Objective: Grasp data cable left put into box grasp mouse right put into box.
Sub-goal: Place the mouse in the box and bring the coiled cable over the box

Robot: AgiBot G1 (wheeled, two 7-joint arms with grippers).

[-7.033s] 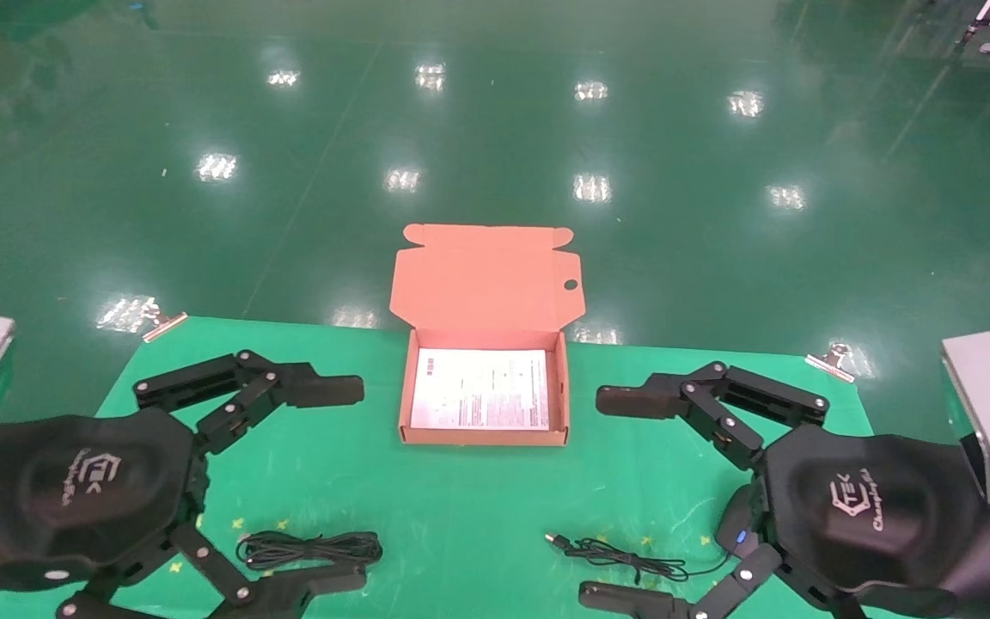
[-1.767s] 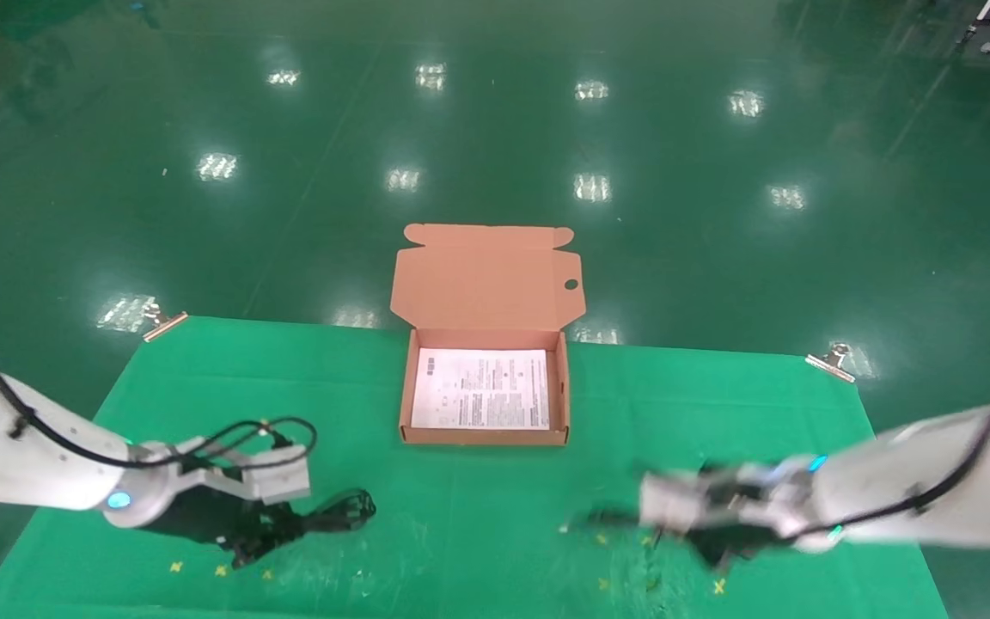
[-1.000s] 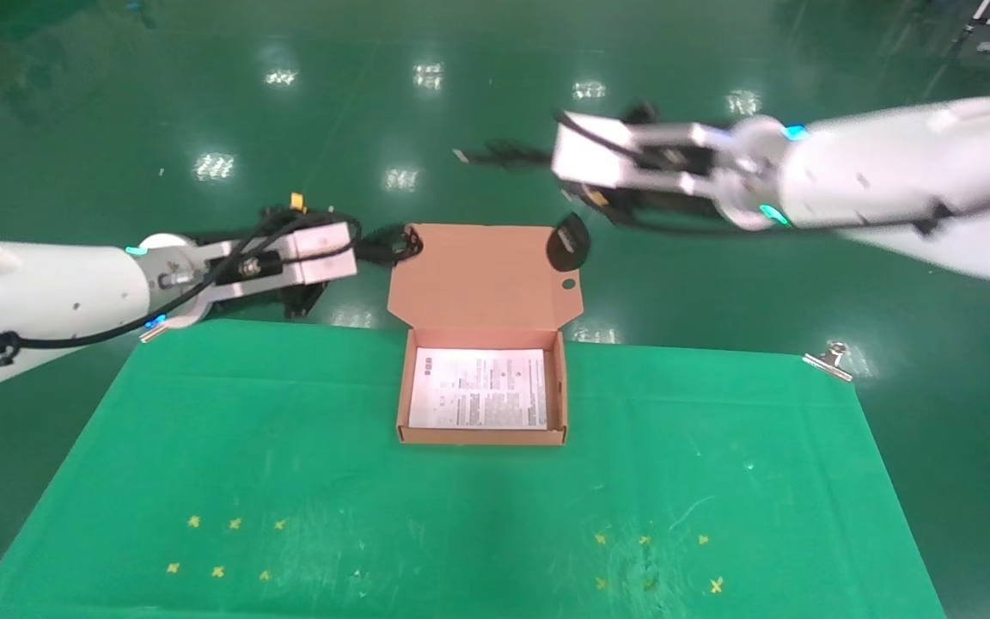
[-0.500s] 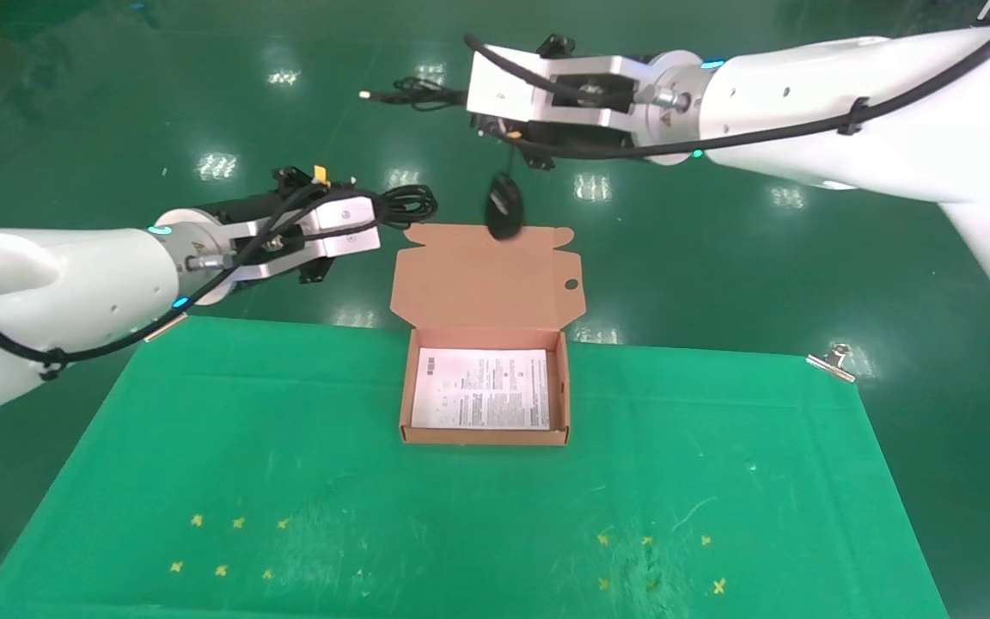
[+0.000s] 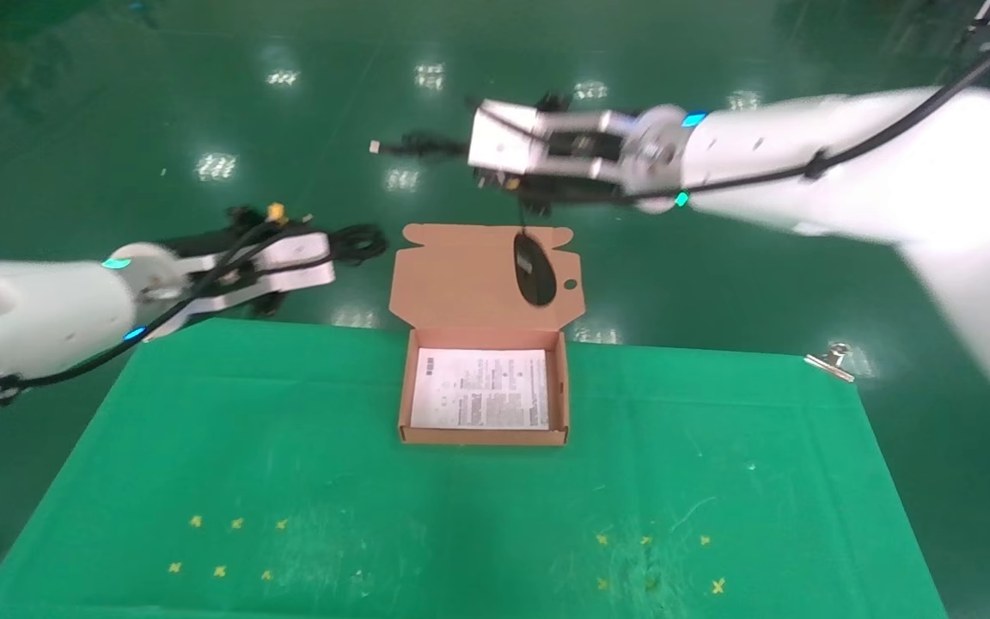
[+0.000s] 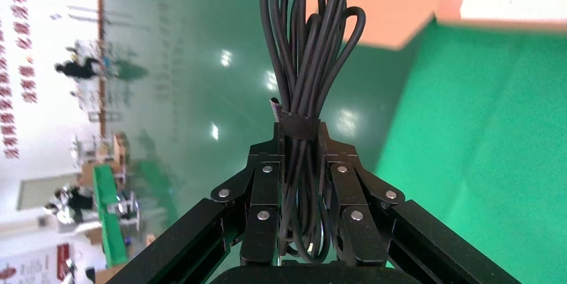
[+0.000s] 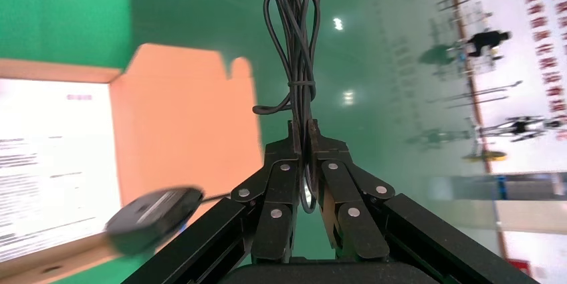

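A: Left gripper (image 6: 299, 164)?
B: Clamped on data cable (image 6: 309, 50), left of box (image 5: 404, 391) lid edge.
A: Right gripper (image 7: 302, 138)?
B: Pinching cord; mouse (image 5: 535, 269) dangles before lid, box interior unobstructed.

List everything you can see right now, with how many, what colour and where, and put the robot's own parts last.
box: one, orange-brown, on the far middle of the table, lid open and standing up.
printed sheet: one, white, flat inside the box.
data cable: one, black, a looped bundle held in the air left of the box lid.
mouse: one, black, hanging by its cord in front of the box lid.
table cover: one, green, with small yellow marks near the front.
clip: one, metal, at the far right corner.
left gripper: fingers shut on the data cable.
right gripper: above the box lid, fingers shut on the mouse's cord.
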